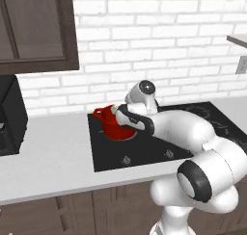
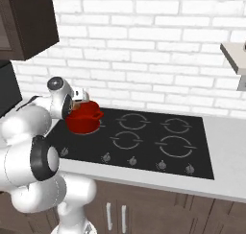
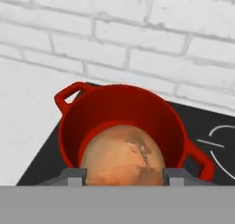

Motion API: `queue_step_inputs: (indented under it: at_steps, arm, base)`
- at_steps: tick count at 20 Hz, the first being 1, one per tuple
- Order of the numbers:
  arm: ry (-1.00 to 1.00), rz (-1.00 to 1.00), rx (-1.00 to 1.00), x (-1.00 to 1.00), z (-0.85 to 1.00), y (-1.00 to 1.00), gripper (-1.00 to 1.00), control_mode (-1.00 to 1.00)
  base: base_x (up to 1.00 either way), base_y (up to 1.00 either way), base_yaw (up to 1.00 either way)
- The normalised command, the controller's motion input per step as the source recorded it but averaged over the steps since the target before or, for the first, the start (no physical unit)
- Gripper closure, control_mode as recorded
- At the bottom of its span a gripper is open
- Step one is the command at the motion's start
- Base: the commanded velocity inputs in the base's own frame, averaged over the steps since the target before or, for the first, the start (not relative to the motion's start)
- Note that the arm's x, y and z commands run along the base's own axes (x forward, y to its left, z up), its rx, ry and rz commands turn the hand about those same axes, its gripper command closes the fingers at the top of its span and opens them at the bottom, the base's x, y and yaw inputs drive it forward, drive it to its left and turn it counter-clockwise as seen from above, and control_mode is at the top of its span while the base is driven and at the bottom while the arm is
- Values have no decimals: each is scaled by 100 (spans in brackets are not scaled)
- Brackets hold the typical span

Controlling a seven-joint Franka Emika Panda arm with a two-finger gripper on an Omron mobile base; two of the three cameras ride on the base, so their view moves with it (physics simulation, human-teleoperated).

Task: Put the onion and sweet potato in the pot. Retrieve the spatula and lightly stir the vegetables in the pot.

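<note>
Firmly clamped across its middle in our gripper (image 3: 123, 175), the onion (image 3: 123, 156) feels stiff, smooth, rollable above the pot (image 3: 124, 108).

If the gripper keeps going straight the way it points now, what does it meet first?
Probably the inside of the red pot; the gripper, shut on a brownish-orange vegetable, aims into its opening. Depth is unclear.

Glossy red enamel gleams on the pot (image 3: 120, 122), smooth inside and out, catching the light. The onion (image 3: 121, 156) shows a matt tan-orange skin, mottled and faintly cracked. Beneath sits a sleek black glass cooktop (image 2: 144, 146), polished. The counter (image 1: 48, 157) looks smooth pale stone, and the far wall (image 2: 144, 46) is rough white-painted brick.
</note>
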Motion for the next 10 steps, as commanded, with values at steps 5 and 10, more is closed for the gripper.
queue_step_inputs:
  at_steps: [5, 10]
  arm:
    - [20, 0, -2, 69, -69, 7, 100, -100]
    - [4, 0, -2, 46, -51, 0, 100, -100]
  base:
    - [0, 0, 0]
    - [0, 0, 0]
